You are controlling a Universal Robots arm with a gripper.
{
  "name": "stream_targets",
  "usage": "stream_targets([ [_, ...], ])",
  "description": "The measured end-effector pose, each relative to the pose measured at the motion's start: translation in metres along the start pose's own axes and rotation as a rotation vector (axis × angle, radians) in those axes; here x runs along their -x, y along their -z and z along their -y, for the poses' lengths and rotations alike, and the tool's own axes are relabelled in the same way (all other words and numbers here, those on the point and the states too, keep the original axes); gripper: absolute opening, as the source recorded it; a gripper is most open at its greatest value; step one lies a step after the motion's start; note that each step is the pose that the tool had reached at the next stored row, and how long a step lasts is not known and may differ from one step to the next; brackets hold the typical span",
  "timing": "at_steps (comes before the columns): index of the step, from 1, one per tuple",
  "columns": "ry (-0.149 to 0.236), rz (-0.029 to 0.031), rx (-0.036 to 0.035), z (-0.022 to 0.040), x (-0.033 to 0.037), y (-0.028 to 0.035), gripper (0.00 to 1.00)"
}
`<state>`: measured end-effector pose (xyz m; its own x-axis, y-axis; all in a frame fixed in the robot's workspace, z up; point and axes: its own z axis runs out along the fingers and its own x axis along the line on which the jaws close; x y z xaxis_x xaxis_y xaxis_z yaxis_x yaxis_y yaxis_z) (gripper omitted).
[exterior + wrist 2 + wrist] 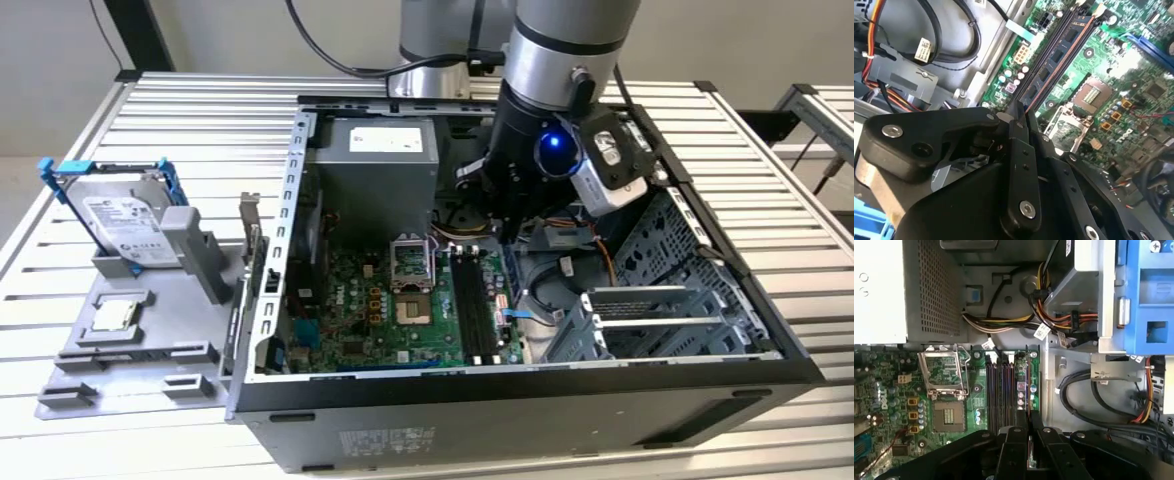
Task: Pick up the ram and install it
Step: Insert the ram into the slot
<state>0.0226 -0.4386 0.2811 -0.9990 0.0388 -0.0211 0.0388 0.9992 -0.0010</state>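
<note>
While lowered inside the open computer case [534, 390], the gripper [1021, 112] is clamped on the ram [1054, 65], which hangs on edge in the air above the motherboard [899, 405], beside the empty CPU socket [946, 415].

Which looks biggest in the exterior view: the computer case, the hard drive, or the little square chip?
1. Computer case, by far the biggest.
2. Hard drive in its blue frame.
3. Square silver chip, the smallest.
</note>
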Motion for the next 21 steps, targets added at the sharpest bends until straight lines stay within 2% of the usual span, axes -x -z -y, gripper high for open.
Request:
stream_targets([
  [5,-0.001,0.0001,-0.0020,-0.0060,-0.0008,-0.0090,0.00],
  [10,-0.001,0.0022,-0.0133,-0.0136,-0.0030,-0.0163,0.00],
  [12,-0.001,0.0049,-0.0143,-0.0136,-0.0036,-0.0170,0.00],
  [16,-0.001,0.0049,-0.0142,-0.0132,-0.0040,-0.0174,0.00],
  [18,0.002,0.0051,-0.0172,-0.0131,-0.0041,-0.0190,0.00],
  [21,0.005,0.0050,-0.0180,-0.0117,-0.0049,-0.0221,0.00],
])
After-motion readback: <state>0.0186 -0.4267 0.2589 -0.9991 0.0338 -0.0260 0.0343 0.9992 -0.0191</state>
